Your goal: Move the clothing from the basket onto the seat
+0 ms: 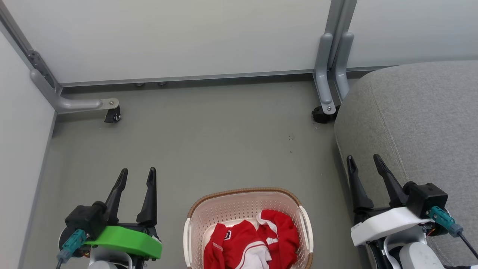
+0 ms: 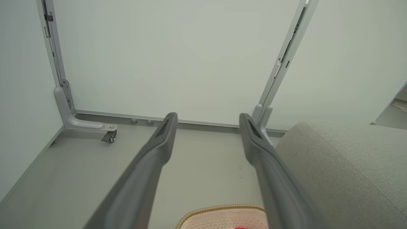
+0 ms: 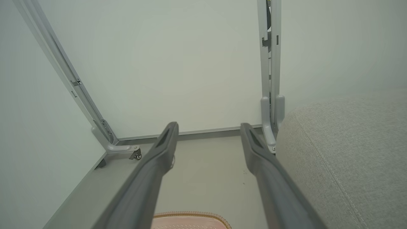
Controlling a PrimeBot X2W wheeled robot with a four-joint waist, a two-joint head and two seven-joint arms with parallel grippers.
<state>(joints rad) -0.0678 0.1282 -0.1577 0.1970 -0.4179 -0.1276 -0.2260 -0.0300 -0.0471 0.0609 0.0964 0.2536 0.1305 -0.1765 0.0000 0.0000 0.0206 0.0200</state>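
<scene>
- between your left pincer and right pincer, red clothing lies heaped in the basket.
- both are spread and empty, poised to reach in.
- grey seat sits beside your right.

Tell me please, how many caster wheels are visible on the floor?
2. The left caster sits at the end of the grey bracket; the right caster sits by the corner of the seat. Others may be hidden behind the seat.

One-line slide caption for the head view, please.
Left gripper and right gripper, open and empty, flank the cream laundry basket holding red clothing; grey seat at right.
</scene>
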